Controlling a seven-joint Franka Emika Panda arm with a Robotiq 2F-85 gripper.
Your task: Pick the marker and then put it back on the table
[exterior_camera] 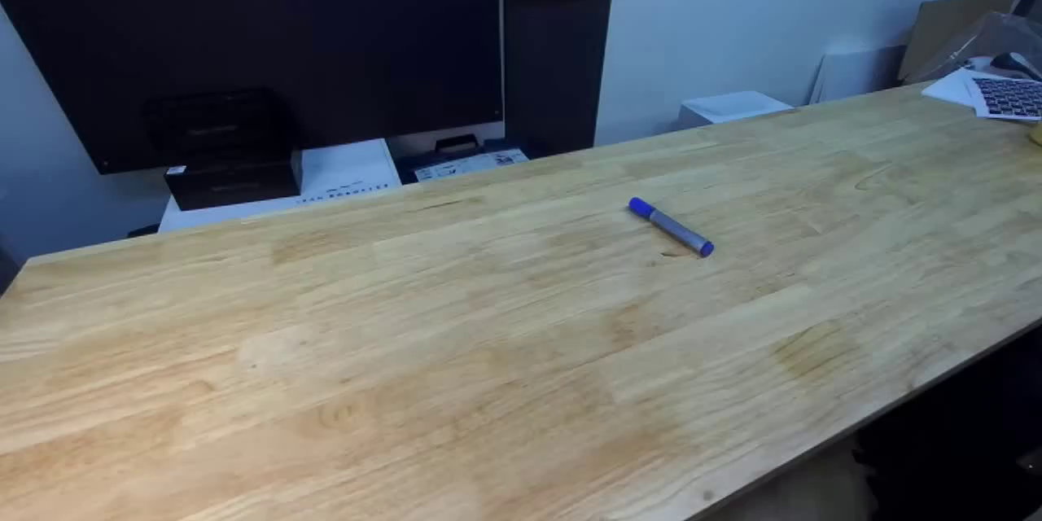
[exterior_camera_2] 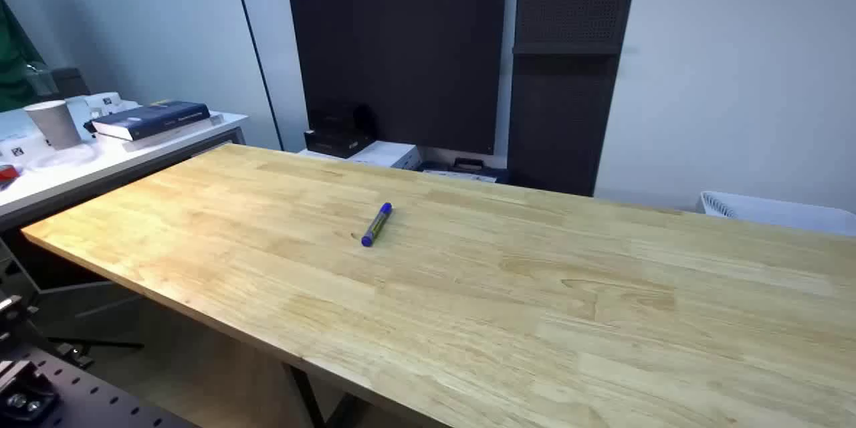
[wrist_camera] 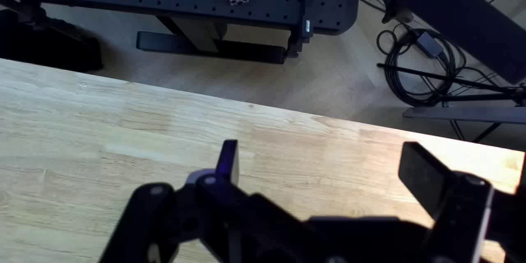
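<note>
On table (exterior_camera: 407, 342), marker (exterior_camera: 672, 228) well apart from end effector (wrist_camera: 322, 162).

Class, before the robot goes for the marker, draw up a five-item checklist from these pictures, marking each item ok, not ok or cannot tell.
1. Marker lying on the table: ok, seen in both exterior views.
2. Gripper open: ok, fingers wide apart in the wrist view.
3. Gripper unloaded: ok, nothing is held between the fingers.
4. Marker lined up between the fingers: not ok, it does not show in the wrist view.
5. Gripper height above the table: cannot tell.
</note>
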